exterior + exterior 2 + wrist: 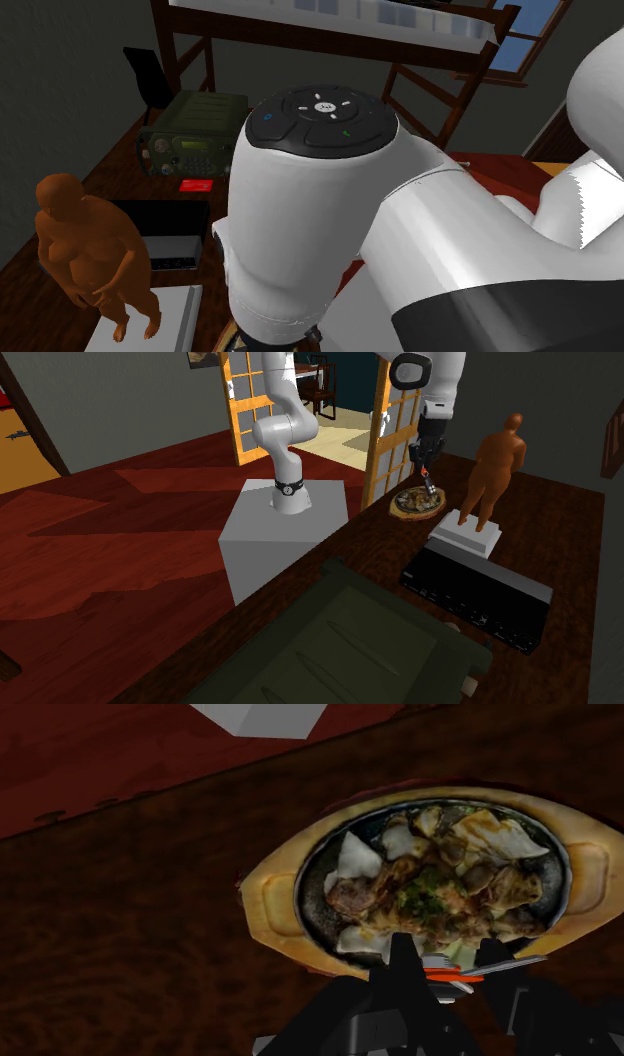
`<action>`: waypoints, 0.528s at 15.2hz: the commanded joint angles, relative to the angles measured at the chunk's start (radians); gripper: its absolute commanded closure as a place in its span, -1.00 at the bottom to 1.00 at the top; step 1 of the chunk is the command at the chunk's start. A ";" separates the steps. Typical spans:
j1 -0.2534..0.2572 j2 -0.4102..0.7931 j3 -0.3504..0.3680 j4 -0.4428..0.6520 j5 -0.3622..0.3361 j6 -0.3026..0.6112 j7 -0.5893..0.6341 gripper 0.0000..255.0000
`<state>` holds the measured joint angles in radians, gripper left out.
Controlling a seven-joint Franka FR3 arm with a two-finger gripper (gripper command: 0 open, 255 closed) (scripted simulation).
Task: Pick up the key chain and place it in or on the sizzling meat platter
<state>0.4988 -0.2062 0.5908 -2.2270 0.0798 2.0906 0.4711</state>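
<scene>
Dark wooden tabletop (150,934) carries the oval meat platter (275,899). We find the jaws closed on the key chain (455,972), holding it over the platter's food, near the rim.

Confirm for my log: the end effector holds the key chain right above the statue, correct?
Not quite. The end effector holds the key chain above the platter, not the statue, which stands beside the platter. The wrist view shows the food-filled platter directly below the key chain.
</scene>
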 commanded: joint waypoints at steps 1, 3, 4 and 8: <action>-0.001 0.012 0.004 -0.017 -0.006 0.027 0.006 1.00; -0.002 0.024 0.009 -0.034 -0.012 0.055 0.012 1.00; -0.002 0.031 0.011 -0.042 -0.016 0.069 0.015 1.00; -0.005 0.060 0.019 -0.073 -0.032 0.125 0.030 1.00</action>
<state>0.4939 -0.1500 0.6091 -2.2843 0.0478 2.2014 0.4990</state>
